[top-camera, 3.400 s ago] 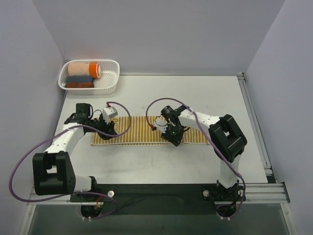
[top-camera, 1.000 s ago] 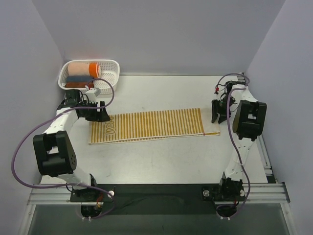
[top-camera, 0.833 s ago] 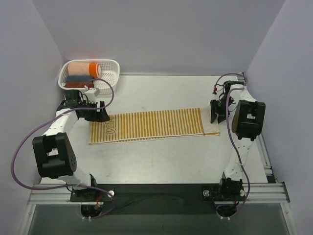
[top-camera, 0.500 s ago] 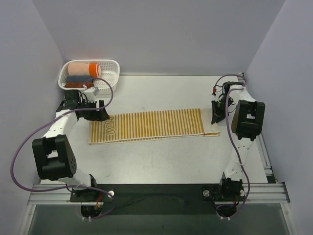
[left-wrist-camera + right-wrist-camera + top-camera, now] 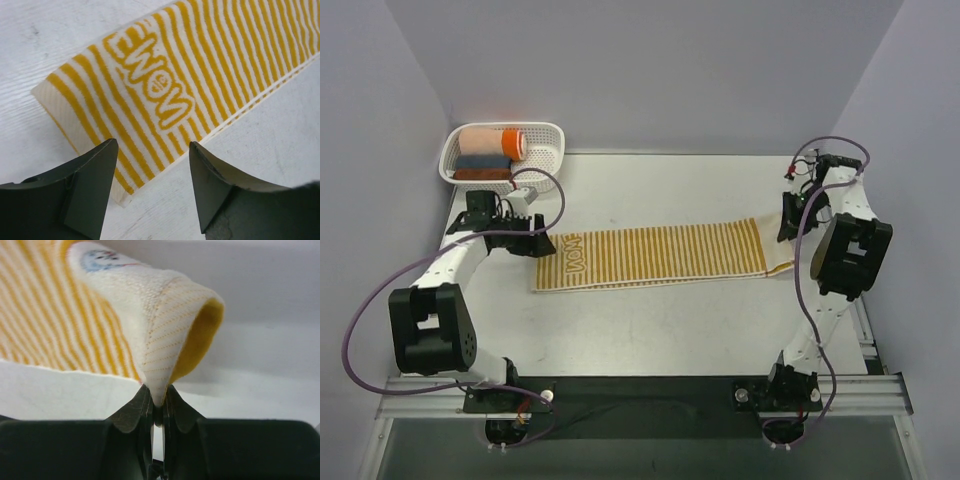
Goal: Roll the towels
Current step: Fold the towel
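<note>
The yellow-and-white striped towel (image 5: 660, 255) lies stretched flat across the table. Its lettered end (image 5: 157, 92) is on the left. My right gripper (image 5: 788, 222) is shut on the towel's right end, which is lifted and folded up between the jaws (image 5: 157, 399). The small cartoon figure (image 5: 102, 259) shows near that end. My left gripper (image 5: 542, 245) stands open over the towel's left end. Its fingers straddle the near edge (image 5: 152, 145) and hold nothing.
A white basket (image 5: 545, 160) stands at the back left corner. It holds a peach-and-orange roll (image 5: 490, 142), a grey-blue roll (image 5: 480, 161) and a reddish-brown roll (image 5: 480, 174). A rail (image 5: 840, 240) runs along the table's right edge beside my right arm.
My right gripper shut on the towel's right end and pulled it to the right. The whole towel slid that way. My left gripper followed to the right and its jaws narrowed a little.
</note>
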### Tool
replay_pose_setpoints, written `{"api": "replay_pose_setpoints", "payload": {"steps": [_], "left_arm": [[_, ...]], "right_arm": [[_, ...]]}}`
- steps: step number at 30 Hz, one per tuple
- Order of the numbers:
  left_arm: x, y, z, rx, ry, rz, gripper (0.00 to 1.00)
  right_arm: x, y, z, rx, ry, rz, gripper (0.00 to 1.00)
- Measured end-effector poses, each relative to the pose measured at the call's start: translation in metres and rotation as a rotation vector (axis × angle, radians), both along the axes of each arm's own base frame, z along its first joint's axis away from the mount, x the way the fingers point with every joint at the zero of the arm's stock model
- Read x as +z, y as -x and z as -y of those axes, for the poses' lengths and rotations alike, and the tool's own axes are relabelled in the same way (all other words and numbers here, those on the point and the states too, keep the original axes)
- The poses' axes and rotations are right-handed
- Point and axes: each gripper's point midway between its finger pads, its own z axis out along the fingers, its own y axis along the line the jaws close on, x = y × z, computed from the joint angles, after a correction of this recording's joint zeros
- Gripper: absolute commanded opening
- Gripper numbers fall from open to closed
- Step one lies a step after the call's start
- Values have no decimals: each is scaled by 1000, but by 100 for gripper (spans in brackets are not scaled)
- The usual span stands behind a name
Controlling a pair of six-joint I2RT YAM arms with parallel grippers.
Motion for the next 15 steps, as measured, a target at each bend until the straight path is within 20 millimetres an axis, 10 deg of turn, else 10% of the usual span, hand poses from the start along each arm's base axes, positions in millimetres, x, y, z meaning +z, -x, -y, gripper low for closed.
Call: {"api": "replay_pose_setpoints", "payload": {"steps": [6, 15], "left_arm": [[-16, 6, 25, -60, 50, -71, 53], [-58, 17, 25, -35, 66, -216, 37]], "right_arm": [[51, -4, -90, 184, -109, 109, 0], [69, 5, -209, 375, -279, 103, 0]]}}
